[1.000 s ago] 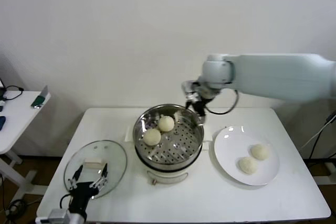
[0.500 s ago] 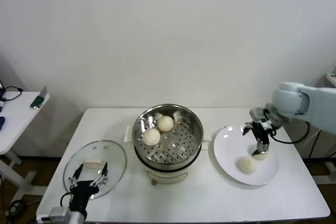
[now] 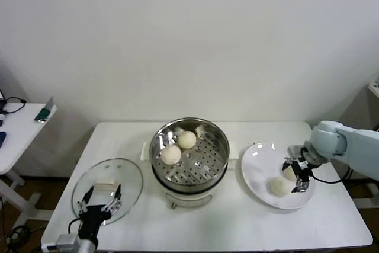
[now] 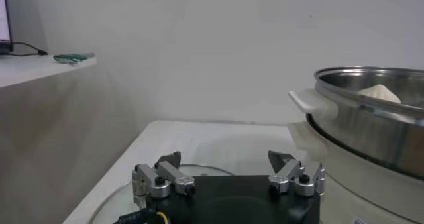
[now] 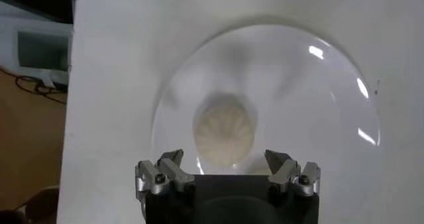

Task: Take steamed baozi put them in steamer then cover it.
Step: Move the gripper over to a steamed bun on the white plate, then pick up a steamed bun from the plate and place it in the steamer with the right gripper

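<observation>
Two steamed baozi lying on the perforated tray inside the steamer, mid-table, uncovered. Two more on the white plate to its right. Right gripper low over the plate, jaws spread wide either side of the farther bun, nothing held. Left gripper parked over the glass lid at the table's left front, jaws likewise wide, empty.

Even, bright indoor light fills the scene. Glare streaks mark the plate toward eleven o'clock, the steamer rim gleams, and shadows under objects stay soft and faint.
</observation>
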### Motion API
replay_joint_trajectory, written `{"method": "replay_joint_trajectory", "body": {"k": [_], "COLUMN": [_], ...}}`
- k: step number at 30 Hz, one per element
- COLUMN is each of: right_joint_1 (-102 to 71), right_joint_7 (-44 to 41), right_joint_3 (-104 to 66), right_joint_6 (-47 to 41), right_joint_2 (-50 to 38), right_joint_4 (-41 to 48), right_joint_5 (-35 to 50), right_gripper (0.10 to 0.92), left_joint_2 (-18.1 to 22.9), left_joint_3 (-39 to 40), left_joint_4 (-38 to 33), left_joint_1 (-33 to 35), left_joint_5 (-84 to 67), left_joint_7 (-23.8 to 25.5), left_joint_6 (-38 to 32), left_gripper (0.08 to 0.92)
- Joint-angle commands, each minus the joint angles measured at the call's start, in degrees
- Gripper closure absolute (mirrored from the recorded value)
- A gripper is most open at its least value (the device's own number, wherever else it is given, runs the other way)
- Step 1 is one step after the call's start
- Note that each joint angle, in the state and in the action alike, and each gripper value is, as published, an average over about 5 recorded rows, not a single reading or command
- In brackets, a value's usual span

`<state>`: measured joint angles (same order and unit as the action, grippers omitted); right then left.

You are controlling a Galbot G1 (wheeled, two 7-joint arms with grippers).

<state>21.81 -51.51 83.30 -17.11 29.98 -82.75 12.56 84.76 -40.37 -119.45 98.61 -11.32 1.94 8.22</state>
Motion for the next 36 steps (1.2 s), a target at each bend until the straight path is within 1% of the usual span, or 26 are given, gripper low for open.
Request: {"method": "replay_joint_trajectory", "body": {"k": [1,7,10,16,18,22,25,28,32,36], "right_joint_1": [-12.8,-13.9,-14.3,-14.0,-13.0,-7.1,2.3,15.8,32.5,43.3], "right_joint_7": [2.8,2.9,2.9,3.3,3.2,1.9,0.3,-1.8,-4.8,-6.2], "right_joint_3": [-10.2,-11.1,-11.5,-12.6,-12.6,-8.8,-2.6,5.7,15.6,16.5], "right_joint_6": [-1.6,-2.3,-2.4,-2.2,-1.9,0.0,3.6,10.3,22.7,31.8], "right_joint_2": [2.6,3.2,3.1,3.1,3.1,2.8,3.0,5.1,11.5,19.2], "right_joint_4": [4.2,4.5,4.6,4.9,4.7,3.4,2.2,1.2,0.5,-1.6], "right_joint_5": [-3.2,-3.3,-3.5,-3.9,-3.5,-2.9,-2.6,-1.1,2.7,5.0], "right_gripper": [0.203,0.203,0.216,0.306,0.327,0.343,0.346,0.347,0.347,0.347], "left_joint_2": [0.0,0.0,0.1,0.4,0.4,0.4,0.4,0.4,0.5,0.5], "left_joint_3": [-0.1,-0.3,-0.3,-0.1,0.0,0.0,0.1,0.2,0.3,0.5], "left_joint_4": [0.0,0.0,-0.1,-0.2,-0.2,-0.3,-0.5,-0.7,-0.9,-0.9], "left_joint_1": [0.0,0.1,0.1,0.0,0.0,0.0,0.1,0.3,0.4,0.6], "left_joint_5": [0.0,0.0,0.0,0.2,0.2,0.3,0.4,0.5,1.0,1.4], "left_joint_7": [0.0,0.0,0.0,0.0,0.0,0.0,0.0,0.0,0.1,0.1], "left_joint_6": [0.0,0.0,0.0,0.1,0.1,0.1,0.1,0.2,0.3,0.3], "left_gripper": [0.177,0.177,0.177,0.177,0.177,0.177,0.177,0.177,0.177,0.177]}}
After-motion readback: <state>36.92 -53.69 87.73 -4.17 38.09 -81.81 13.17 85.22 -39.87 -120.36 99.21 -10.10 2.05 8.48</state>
